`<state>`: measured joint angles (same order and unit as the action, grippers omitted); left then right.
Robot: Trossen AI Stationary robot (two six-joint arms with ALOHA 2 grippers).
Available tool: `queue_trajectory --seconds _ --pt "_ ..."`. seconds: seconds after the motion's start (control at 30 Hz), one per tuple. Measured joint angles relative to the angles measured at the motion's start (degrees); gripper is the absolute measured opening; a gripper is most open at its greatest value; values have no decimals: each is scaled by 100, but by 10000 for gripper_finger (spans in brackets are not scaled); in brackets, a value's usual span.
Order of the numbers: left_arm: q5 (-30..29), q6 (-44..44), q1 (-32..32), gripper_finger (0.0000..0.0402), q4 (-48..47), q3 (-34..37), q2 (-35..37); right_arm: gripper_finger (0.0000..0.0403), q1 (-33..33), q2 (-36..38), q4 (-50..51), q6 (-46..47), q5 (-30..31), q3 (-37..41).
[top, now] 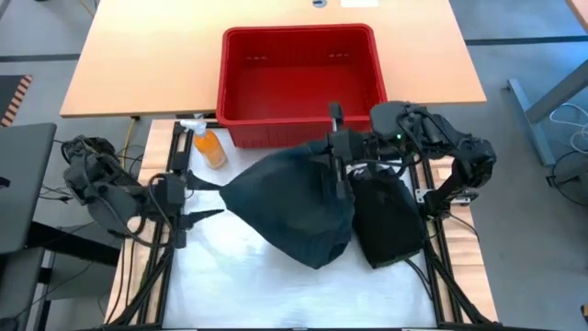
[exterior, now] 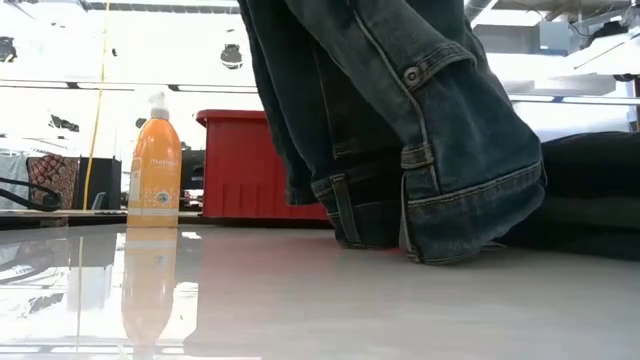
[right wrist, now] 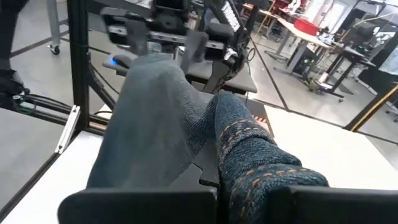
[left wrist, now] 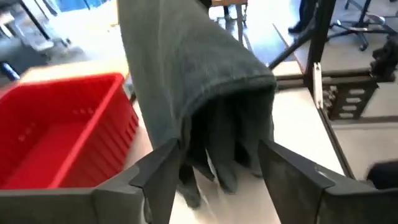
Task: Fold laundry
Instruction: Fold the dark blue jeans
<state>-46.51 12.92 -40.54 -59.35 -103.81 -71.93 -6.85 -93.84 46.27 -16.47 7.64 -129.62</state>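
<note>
Denim is what we get from the low view: the jeans (exterior: pixel 420 140) hang down from above, with seams and a rivet plain to see, and their lowest folds rest on the white surface (exterior: pixel 320 300). From overhead the same garment just looks like a dark lump (top: pixel 294 207) mid-surface, right beside a black pile (top: pixel 386 221).

We see the right gripper (top: pixel 338 152) clamped on the jeans' upper edge, just in front of the red basket (top: pixel 303 78). Its wrist view shows the cloth bunched between its jaws. The left gripper (top: pixel 197 198) sits at the left side, jaws apart, with the cloth's pointed corner just beyond its fingertips (left wrist: pixel 158 180).

An orange bottle (top: pixel 209 147) stands near the basket's left corner. The front strip of the surface is bare white, so there's open room toward the near edge.
</note>
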Motion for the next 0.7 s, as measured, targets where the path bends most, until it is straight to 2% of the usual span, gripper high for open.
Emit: queue_trajectory --seconds 0.1,0.2,0.3,0.4,0.47,0.7 --pt "-2 493 -119 213 -251 7 167 26 13 -9 8 0 -4 0" --pt "-25 637 -146 215 -85 7 378 26 33 -11 19 -4 1 0" --pt "-146 87 -139 215 428 7 523 27 35 -11 20 -2 5 0" --pt "-653 -529 22 215 1513 6 609 27 79 -11 67 2 0 0" --pt "-718 -898 296 215 2184 -2 612 26 103 -11 117 52 1 1" --pt "1081 -1853 1693 231 2833 7 161 26 188 -85 88 115 4 59"
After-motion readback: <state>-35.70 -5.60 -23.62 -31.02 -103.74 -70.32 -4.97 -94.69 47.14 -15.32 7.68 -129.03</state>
